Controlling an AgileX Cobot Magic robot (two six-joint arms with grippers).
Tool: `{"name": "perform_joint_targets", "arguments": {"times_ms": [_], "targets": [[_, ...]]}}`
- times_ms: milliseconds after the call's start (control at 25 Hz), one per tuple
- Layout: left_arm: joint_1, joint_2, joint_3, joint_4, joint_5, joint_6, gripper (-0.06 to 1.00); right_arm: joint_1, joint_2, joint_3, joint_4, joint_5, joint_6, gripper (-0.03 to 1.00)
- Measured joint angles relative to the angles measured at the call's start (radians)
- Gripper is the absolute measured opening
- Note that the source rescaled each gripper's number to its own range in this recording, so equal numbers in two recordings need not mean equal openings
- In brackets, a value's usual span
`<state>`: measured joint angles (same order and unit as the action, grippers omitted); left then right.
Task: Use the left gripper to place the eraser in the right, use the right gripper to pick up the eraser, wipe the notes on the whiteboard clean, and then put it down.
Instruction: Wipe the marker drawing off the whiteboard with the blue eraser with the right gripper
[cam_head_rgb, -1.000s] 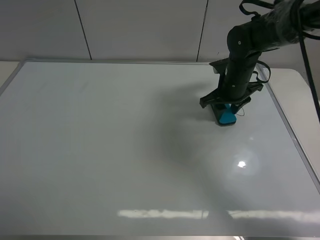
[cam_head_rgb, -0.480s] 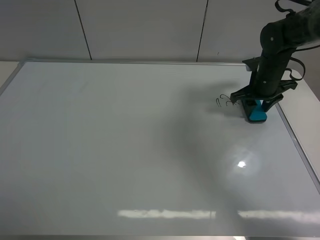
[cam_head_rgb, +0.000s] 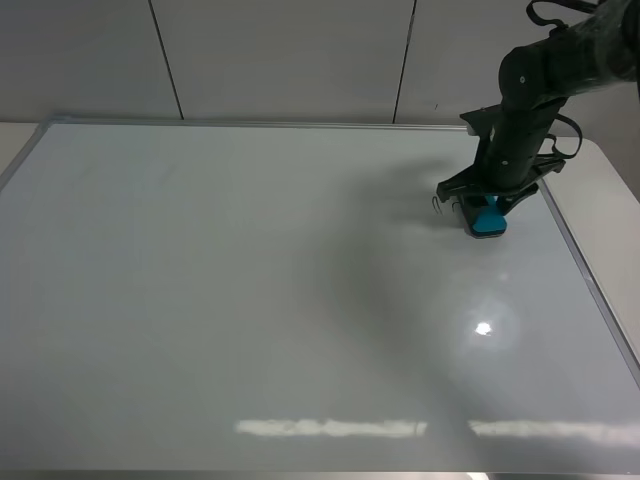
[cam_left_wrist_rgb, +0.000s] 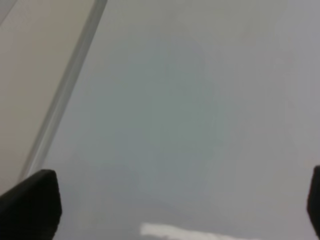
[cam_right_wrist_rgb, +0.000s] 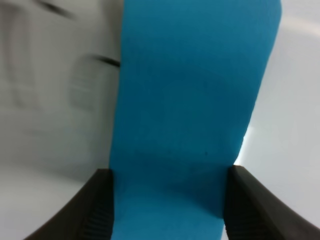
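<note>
Eraser is clamped in the right fingers, felt down on the whiteboard at about 2 o'clock, so handover and pickup look done. Wiping is underway, I'd say: a bit of the notes shows at the eraser's 9 o'clock side, rest hidden under the arm. To do: finish wiping, set eraser down. Left fingers spread wide, holding nothing. Board is glossy, silver frame, lamp glare at 5 o'clock, strip reflection at 6. Pale bench at 3, panelled wall at 12.
</note>
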<state>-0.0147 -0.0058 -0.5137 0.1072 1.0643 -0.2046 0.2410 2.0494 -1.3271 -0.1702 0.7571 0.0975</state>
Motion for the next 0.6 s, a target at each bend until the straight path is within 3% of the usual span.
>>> {"name": "perform_joint_targets", "arguments": {"times_ms": [400, 600], "targets": [[0.0, 0.0, 0.0, 0.0, 0.0, 0.0, 1.0, 0.166, 0.019, -0.002, 0.211, -0.161, 0.001, 0.03], [0.0, 0.0, 0.0, 0.0, 0.0, 0.0, 1.0, 0.178, 0.064, -0.067, 0.234, -0.12, 0.002, 0.03]]}}
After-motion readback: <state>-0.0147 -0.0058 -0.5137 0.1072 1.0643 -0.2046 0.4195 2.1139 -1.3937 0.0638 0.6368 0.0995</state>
